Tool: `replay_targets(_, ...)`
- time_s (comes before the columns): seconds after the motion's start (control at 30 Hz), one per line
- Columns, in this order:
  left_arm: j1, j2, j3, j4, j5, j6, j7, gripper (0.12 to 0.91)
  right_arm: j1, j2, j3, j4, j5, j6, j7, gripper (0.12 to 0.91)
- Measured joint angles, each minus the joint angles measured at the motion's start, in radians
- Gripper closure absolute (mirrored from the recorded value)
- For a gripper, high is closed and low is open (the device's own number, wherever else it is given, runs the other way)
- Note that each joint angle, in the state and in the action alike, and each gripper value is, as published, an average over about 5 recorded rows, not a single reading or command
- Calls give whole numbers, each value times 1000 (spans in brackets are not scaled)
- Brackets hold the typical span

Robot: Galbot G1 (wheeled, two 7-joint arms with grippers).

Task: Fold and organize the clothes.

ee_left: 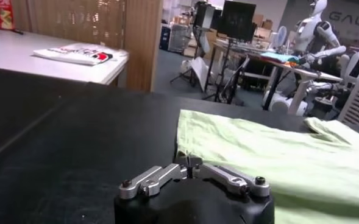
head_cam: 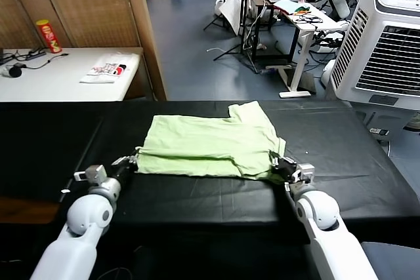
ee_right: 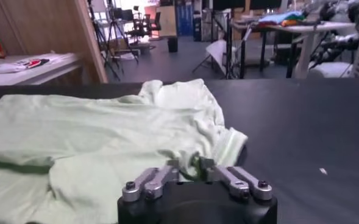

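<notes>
the left tool and right tool each open at a near corner of the t-shirt (folded once). bare black worktop lies open on both sides.

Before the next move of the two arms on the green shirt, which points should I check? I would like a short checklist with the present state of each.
1. Pale light-green wrinkled cotton T-shirt lies fully on the black cloth-covered table: ok.
2. Near hem already folded over, forming a double layer: ok.
3. Left gripper at the shirt's near left corner: ok.
4. Right gripper at the near right corner: ok.
5. Whether either gripper's jaws hold fabric: cannot tell.
6. Sleeve toward the far right lies flat: not ok, it bunches up.
</notes>
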Motion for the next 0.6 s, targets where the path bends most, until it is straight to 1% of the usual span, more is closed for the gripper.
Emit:
replay_targets(0.03, 4, 4, -4, -5, -3, 4, 0, 528, -18, -8, 7, 24, -2, -8, 4, 264)
replay_targets(0.07, 9, 7, -9, -11, -7, 7, 0, 444, -39, -16, 13, 49, -5, -14, 6, 250)
replay_targets(0.13, 22, 15, -18, -26, -14, 14, 2, 350, -81, -27, 22, 96, -16, -21, 7, 233)
replay_targets(0.17, 32, 19, -23, -35, -16, 18, 4, 303, -102, -31, 25, 118, -24, -23, 7, 233)
replay_targets(0.2, 42, 23, -26, -44, -19, 20, 8, 273, -123, -34, 27, 138, -32, -23, 6, 240)
replay_targets(0.3, 83, 29, -32, -68, -25, 27, 19, 237, -172, -38, 28, 175, -56, -22, 2, 285)
replay_targets(0.43, 128, 28, -34, -76, -39, 37, 27, 233, -200, -35, 22, 198, -70, -22, -1, 376)
replay_targets(0.6, 142, 25, -33, -70, -64, 48, 34, 232, -212, -25, 15, 208, -77, -22, 0, 444)
